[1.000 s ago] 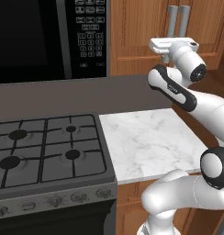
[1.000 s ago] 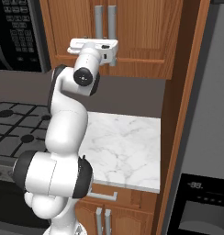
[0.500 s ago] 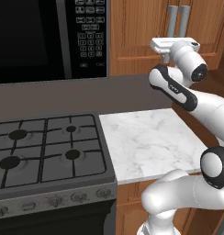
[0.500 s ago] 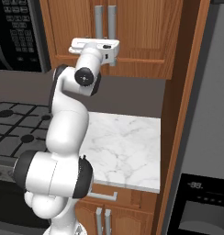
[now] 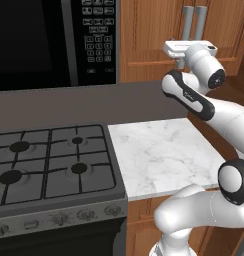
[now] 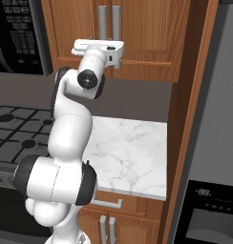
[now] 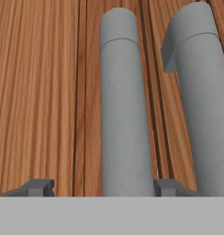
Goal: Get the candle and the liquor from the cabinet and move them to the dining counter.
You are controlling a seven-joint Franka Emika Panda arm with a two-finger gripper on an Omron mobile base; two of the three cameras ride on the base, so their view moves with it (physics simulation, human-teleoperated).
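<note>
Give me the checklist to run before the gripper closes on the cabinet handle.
1. Cabinet doors shut: ok, both closed.
2. Gripper open: ok, fingertips apart.
3. Left handle between the fingertips: ok, one tip either side.
4. Right handle outside the jaws: ok.
5. Fingertips far enough along the handle to grip: cannot tell.
6. Candle and liquor inside: cannot tell, doors hide them.

a black gas stove (image 5: 49,165) with four burners stands left of a small white marble slab (image 5: 159,155). above the stove hangs a black microwave (image 5: 54,42) with a keypad. at the far right there is a grey oven panel (image 6: 211,209) beside a tall wooden column (image 6: 190,119).
</note>
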